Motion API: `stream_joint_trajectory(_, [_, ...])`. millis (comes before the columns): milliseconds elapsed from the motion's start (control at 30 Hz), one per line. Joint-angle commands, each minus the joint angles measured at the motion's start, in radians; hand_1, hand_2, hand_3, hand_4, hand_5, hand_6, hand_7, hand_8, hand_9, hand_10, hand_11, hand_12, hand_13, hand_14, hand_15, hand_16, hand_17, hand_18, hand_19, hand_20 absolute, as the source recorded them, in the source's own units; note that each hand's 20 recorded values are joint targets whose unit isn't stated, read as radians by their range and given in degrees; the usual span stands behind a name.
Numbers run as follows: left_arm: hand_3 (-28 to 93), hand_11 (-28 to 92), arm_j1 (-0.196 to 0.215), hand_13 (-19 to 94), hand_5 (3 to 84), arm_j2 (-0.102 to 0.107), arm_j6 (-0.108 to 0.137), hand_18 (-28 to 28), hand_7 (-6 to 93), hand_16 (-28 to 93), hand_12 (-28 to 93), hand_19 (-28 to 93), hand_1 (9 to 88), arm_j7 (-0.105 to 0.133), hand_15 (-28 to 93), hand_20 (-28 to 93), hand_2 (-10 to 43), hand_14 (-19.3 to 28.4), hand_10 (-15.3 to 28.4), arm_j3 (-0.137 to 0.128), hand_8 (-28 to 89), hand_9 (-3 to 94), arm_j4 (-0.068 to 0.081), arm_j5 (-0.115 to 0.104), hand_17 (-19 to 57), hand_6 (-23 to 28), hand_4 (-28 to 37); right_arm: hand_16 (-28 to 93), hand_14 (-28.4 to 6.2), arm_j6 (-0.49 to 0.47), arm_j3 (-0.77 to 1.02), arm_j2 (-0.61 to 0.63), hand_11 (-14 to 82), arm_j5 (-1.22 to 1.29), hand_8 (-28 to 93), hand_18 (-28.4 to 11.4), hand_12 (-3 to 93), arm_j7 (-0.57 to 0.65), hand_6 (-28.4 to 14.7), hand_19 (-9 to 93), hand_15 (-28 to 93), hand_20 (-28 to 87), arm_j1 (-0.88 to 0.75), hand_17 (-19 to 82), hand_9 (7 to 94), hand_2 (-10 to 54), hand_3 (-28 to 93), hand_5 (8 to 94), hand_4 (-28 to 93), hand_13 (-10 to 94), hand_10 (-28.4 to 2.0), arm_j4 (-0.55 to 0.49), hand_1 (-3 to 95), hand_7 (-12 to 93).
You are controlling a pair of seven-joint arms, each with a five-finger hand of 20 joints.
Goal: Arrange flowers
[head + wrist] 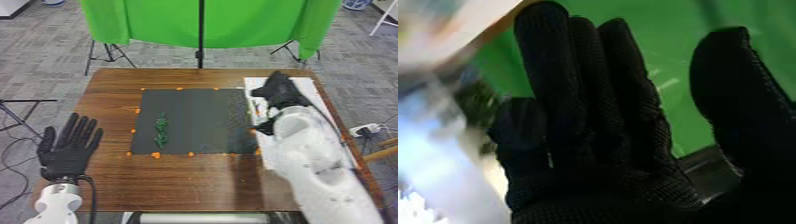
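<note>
On the table, a mat is laid near the middle, with a sprig placed lengthwise on its left part. Markers are set along the mat's edges. Just right of the mat, a sheet is laid along the table's right side. Behind the table, a cloth is hung, with a pole stood before it.

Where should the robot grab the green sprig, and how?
Probably by the middle of the green sprig, coming from above and pinching its two long sides. It's long and thin, lying on the dark mat and pointing away from the robot.
</note>
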Motion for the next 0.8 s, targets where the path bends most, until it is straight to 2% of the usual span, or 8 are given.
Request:
stream_joint_trajectory(33, [76, 19, 0.029, 28, 45.1, -0.007, 0.013, 13.8, 8.3, -7, 9, 35, 21.1, 0.017, 33, 12, 17.8, 16.1, 16.0, -0.013, -9, 39.1, -0.012, -0.014, -8.8, 10.4, -28.3, 18, -15.1, -0.01, 0.236, 0.265, 16.8, -0.07, -11, -28.4, 15.9, 0.008, -8.4, 93, 50, 42, -0.28, 34, 68.1, -9.5, 80, 67.2, -27, 68, -21.3, -0.048, 35.9, 17])
stream_joint_trajectory(67, [76, 19, 0.028, 28, 45.1, -0.005, 0.024, 13.8, 8.4, -7, 9, 35, 21.1, 0.023, 33, 12, 17.8, 16.2, 16.1, -0.015, -9, 39.1, -0.015, -0.02, -8.8, 10.4, -28.3, 18, -15.2, -0.031, 0.258, 0.281, 16.6, -0.08, -11, -28.4, 15.8, 0.009, -8.3, 93, 51, 42, -0.308, 34, 67.3, -9.5, 80, 66.9, -28, 67, -21.3, -0.051, 35.8, 17])
stream_joint_trajectory(200, [76, 20, 0.03, 28, 45.4, 0.003, 0.01, 13.8, 8.7, -7, 9, 35, 21.4, 0.039, 34, 12, 17.9, 16.4, 16.1, -0.025, -9, 39.4, -0.017, -0.005, -8.7, 10.4, -28.3, 18, -16.3, -0.057, 0.324, 0.301, 15.7, -0.089, -11, -28.4, 15.3, 0.016, -8.8, 93, 56, 43, -0.399, 33, 61.3, -9.5, 80, 63.7, -28, 62, -22.2, -0.06, 34.9, 15])
stream_joint_trajectory(300, [76, 20, 0.028, 28, 45.5, 0.004, 0.013, 13.8, 8.7, -7, 9, 35, 21.4, 0.04, 34, 12, 18.0, 16.4, 16.1, -0.024, -9, 39.4, -0.018, -0.012, -8.8, 10.5, -28.3, 18, -16.4, -0.078, 0.35, 0.301, 15.7, -0.085, -11, -28.4, 15.3, 0.02, -8.9, 93, 57, 43, -0.443, 33, 60.3, -9.5, 80, 63.3, -28, 61, -22.1, -0.06, 34.6, 15])
stream_joint_trajectory(500, [76, 20, 0.022, 28, 45.6, 0.005, 0.018, 13.8, 8.8, -8, 9, 35, 22.5, 0.027, 34, 12, 16.7, 16.3, 16.1, -0.013, -9, 39.4, -0.014, -0.013, -8.8, 10.5, -28.3, 17, -15.9, -0.099, 0.377, 0.284, 15.8, -0.134, -11, -28.4, 15.2, -0.008, -8.4, 92, 58, 43, -0.501, 31, 59.0, -9.5, 76, 62.1, -28, 59, -21.5, -0.035, 36.6, 14])
stream_joint_trajectory(700, [76, 20, 0.021, 28, 45.2, 0.007, 0.025, 13.8, 8.8, -8, 9, 35, 22.7, 0.027, 35, 12, 16.9, 16.4, 16.2, -0.021, -9, 39.4, -0.013, -0.011, -8.8, 10.5, -28.3, 17, -15.9, -0.14, 0.36, 0.268, 15.9, -0.157, -11, -28.3, 15.2, -0.005, -7.9, 92, 58, 42, -0.502, 31, 58.8, -9.5, 75, 61.6, -28, 59, -21.1, 0.001, 37.9, 14])
stream_joint_trajectory(800, [76, 20, 0.022, 28, 45.2, 0.001, 0.023, 13.8, 8.8, -8, 9, 35, 22.7, 0.022, 35, 12, 17.1, 16.3, 16.3, -0.019, -9, 39.3, -0.013, -0.013, -8.7, 10.5, -28.3, 17, -15.7, -0.148, 0.358, 0.262, 16.1, -0.131, -11, -28.3, 15.3, -0.001, -7.6, 92, 58, 42, -0.5, 31, 58.9, -9.5, 76, 61.7, -28, 59, -20.7, 0.01, 38.0, 14])
